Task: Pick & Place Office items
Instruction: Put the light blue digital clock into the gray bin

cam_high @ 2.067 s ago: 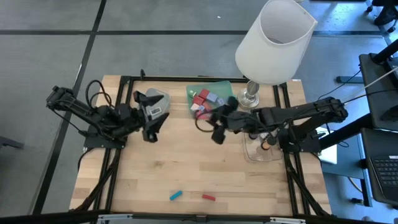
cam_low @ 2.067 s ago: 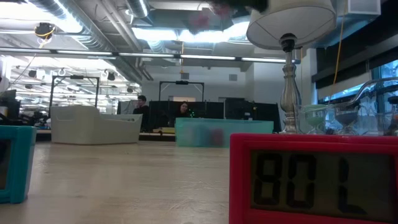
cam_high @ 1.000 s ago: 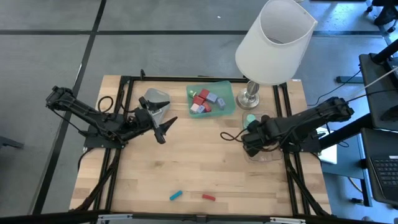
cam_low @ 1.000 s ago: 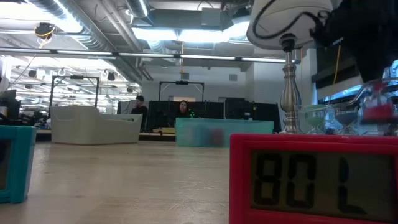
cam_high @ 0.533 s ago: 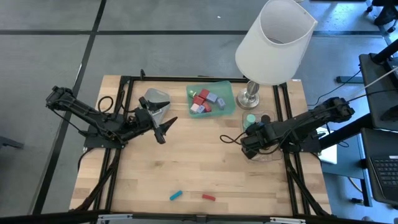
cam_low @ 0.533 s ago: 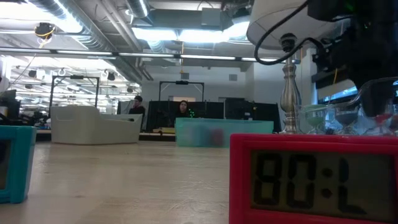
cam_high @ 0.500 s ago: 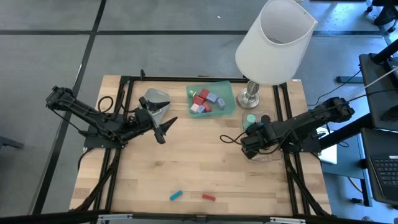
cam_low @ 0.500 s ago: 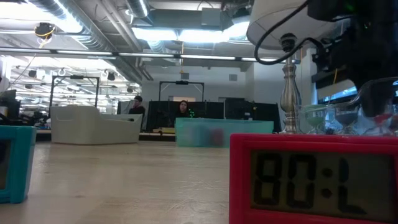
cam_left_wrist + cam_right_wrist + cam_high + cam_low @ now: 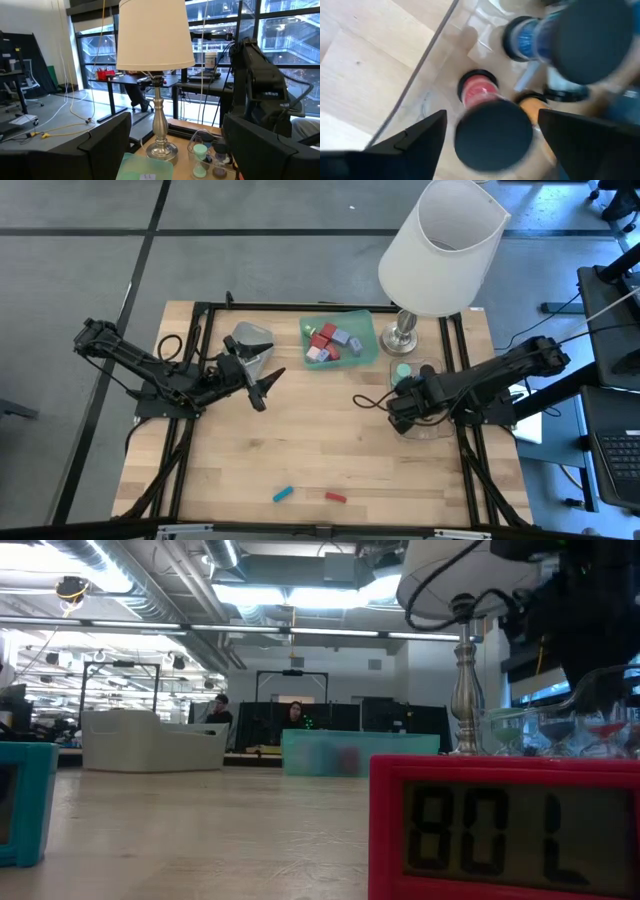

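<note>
Over the clear tray [image 9: 432, 430] on the table's right side: right gripper [image 9: 398, 408], fingers [image 9: 417, 142] spread apart, let go. Between them, touching neither, a round black-topped piece [image 9: 492, 136] with red under it, standing in that tray. Beside the grey tray [image 9: 250, 338]: left gripper [image 9: 266, 385], spread wide, holding nothing. Blocks [image 9: 325, 340] in the green tray [image 9: 368, 320]; teal bar [image 9: 283, 494] and red bar [image 9: 335, 497] near the front edge.

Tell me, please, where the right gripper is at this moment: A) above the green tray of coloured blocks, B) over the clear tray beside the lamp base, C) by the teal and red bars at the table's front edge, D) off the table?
B: in the high view the right gripper sits over the clear tray near the lamp base, away from the green tray and the bars.
</note>
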Motion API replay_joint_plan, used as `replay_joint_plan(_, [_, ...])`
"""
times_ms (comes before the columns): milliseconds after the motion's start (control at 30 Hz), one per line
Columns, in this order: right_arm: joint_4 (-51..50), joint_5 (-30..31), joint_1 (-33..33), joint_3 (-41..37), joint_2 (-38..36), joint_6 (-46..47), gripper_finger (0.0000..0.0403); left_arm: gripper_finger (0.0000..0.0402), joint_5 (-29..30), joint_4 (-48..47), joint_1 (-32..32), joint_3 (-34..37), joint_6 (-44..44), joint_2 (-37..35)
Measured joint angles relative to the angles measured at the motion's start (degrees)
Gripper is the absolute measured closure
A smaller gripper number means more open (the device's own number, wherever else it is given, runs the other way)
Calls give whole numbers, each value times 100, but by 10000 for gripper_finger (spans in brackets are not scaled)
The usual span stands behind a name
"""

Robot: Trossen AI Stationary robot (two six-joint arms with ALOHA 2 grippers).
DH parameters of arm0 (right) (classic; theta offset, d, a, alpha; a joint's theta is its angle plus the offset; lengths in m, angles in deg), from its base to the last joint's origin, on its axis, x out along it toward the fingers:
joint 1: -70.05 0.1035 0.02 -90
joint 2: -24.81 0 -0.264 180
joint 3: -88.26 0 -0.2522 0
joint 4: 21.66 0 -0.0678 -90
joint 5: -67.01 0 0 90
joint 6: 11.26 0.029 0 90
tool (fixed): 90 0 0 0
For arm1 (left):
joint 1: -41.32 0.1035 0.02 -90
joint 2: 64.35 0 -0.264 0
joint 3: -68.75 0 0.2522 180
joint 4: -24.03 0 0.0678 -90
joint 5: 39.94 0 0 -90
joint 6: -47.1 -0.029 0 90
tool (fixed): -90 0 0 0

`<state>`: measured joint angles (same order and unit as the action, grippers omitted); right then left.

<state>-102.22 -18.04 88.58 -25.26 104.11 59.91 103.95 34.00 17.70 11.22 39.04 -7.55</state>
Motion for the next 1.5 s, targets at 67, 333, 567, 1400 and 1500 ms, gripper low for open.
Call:
replay_joint_plan(67, [-394,3,-42,266,-12,-97,79,89,0,0,0,0,0,0])
replay_joint_plan(333, [-1166,791,-20,1706,-14,-130,65,89,4,-520,0,0,588,0])
replay_joint_plan(567, [859,1562,446,2061,-1,-1202,64,89,-190,-2114,-13,0,2280,42])
replay_joint_plan(1400, [2918,1710,1379,2064,1648,-2399,64,89,-3729,-2362,-1930,0,6133,2788])
replay_joint_plan(1500, [2928,1711,1379,2062,1695,-2407,64,89,-3696,-2325,-2053,-206,6008,3170])
